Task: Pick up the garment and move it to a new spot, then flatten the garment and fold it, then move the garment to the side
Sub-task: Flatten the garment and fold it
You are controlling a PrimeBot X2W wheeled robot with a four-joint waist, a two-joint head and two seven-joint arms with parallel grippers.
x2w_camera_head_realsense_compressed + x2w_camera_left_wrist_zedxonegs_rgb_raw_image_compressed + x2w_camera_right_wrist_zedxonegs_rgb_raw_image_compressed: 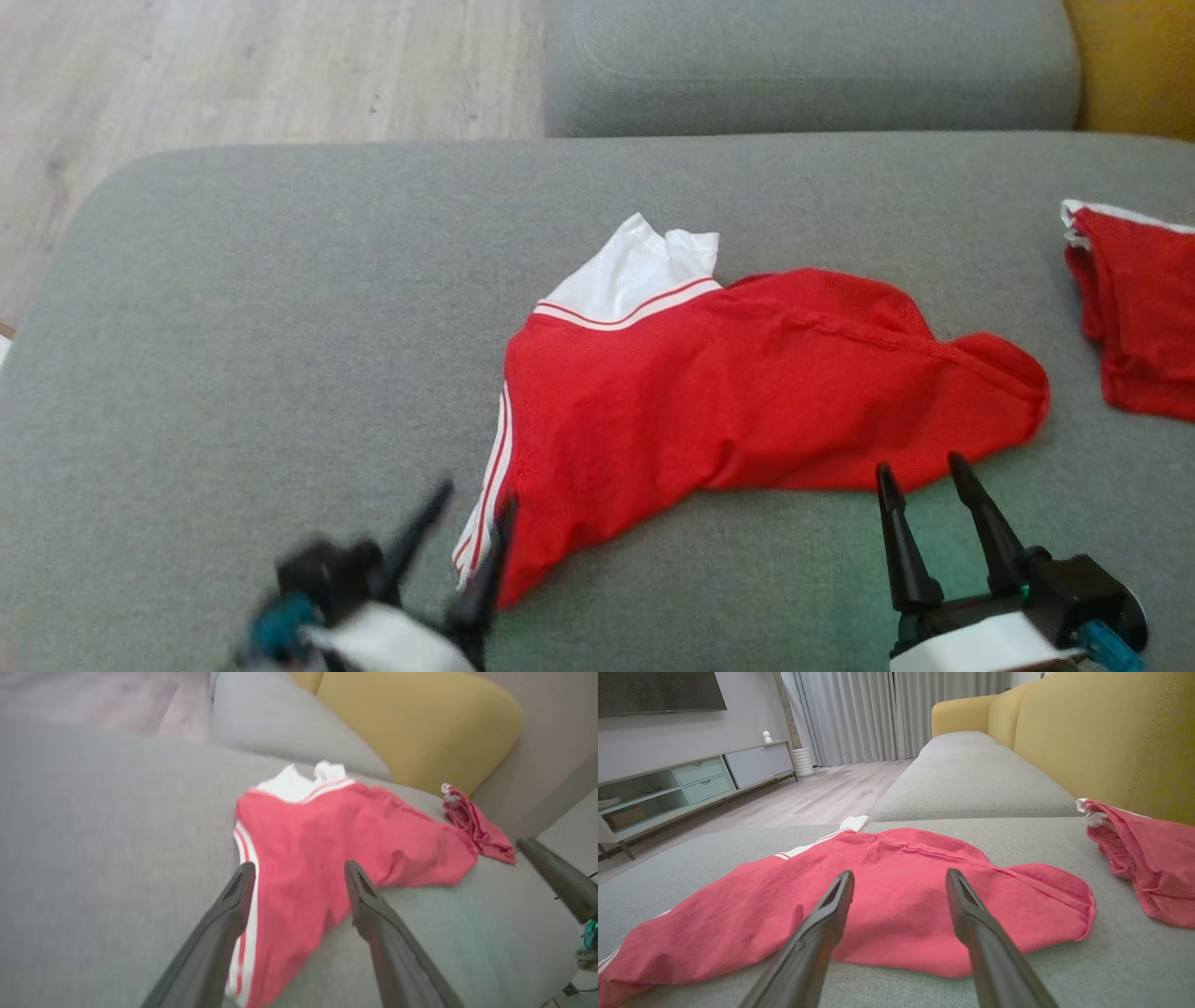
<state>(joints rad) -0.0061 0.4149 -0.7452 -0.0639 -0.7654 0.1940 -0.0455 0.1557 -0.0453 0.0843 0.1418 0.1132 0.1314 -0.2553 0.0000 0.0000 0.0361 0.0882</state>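
The garment (709, 392) is red with a white collar end and white side stripes. It lies crumpled on the grey sofa cushion (233, 327), also seen as the garment (327, 858) and the garment (887, 900). My left gripper (476, 504) is open at its near-left corner, fingers astride the striped edge, blurred. In the left wrist view my left gripper (299, 872) holds nothing. My right gripper (920, 471) is open just short of the garment's near-right hem. In the right wrist view the right gripper (900, 879) points low over the cloth.
A second red garment (1134, 308) lies at the cushion's right edge, by the yellow backrest (1101, 742). Another grey cushion (803, 65) lies behind. Wooden floor (233, 75) is at the far left, beyond the rounded cushion edge.
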